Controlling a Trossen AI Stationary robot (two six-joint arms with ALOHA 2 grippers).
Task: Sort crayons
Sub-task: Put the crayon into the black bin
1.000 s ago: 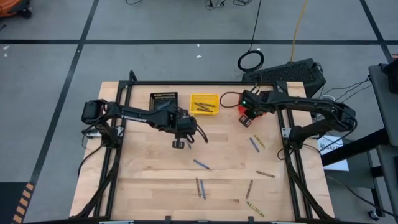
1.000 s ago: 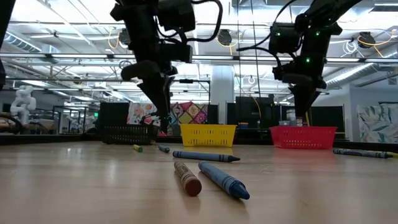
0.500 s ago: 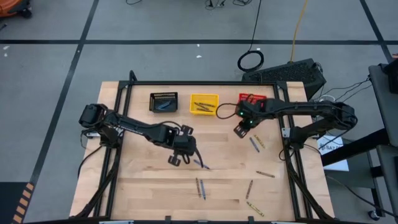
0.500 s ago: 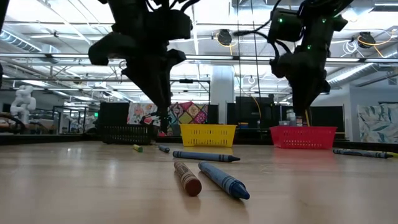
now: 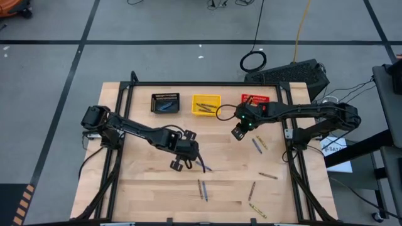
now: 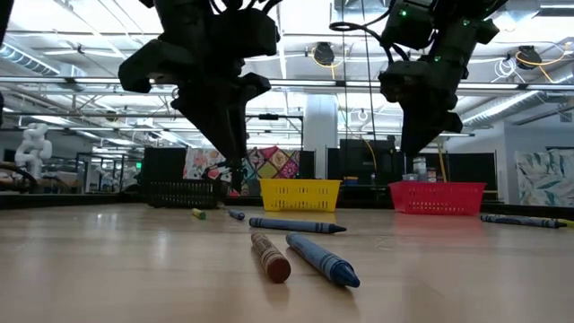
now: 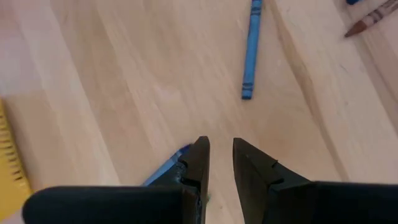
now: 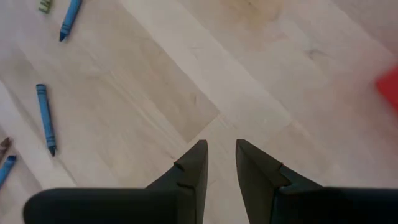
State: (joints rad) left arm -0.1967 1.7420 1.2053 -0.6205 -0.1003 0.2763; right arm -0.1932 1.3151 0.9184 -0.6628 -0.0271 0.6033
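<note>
Several crayons lie flat on the wooden table: a blue one (image 5: 202,166), a brown and blue pair (image 5: 201,189), and others toward the right (image 5: 257,145). My left gripper (image 5: 180,165) hangs above the table just left of the blue crayon, fingers slightly apart and empty. In the left wrist view (image 7: 221,152) one blue crayon (image 7: 165,169) lies beside a finger and another (image 7: 250,50) farther ahead. My right gripper (image 5: 237,133) hovers near the red bin (image 5: 254,100), fingers slightly apart and empty (image 8: 221,152).
A black bin (image 5: 166,103), a yellow bin (image 5: 206,105) and the red bin stand in a row at the table's far side. A black frame (image 5: 119,125) runs along the table's edges. Blue crayons (image 8: 45,118) lie ahead of the right gripper.
My left gripper has moved toward the table's near edge, ending beside the blue crayon. My right gripper has moved away from the red bin, toward the table's left and near side. No crayon has moved.
</note>
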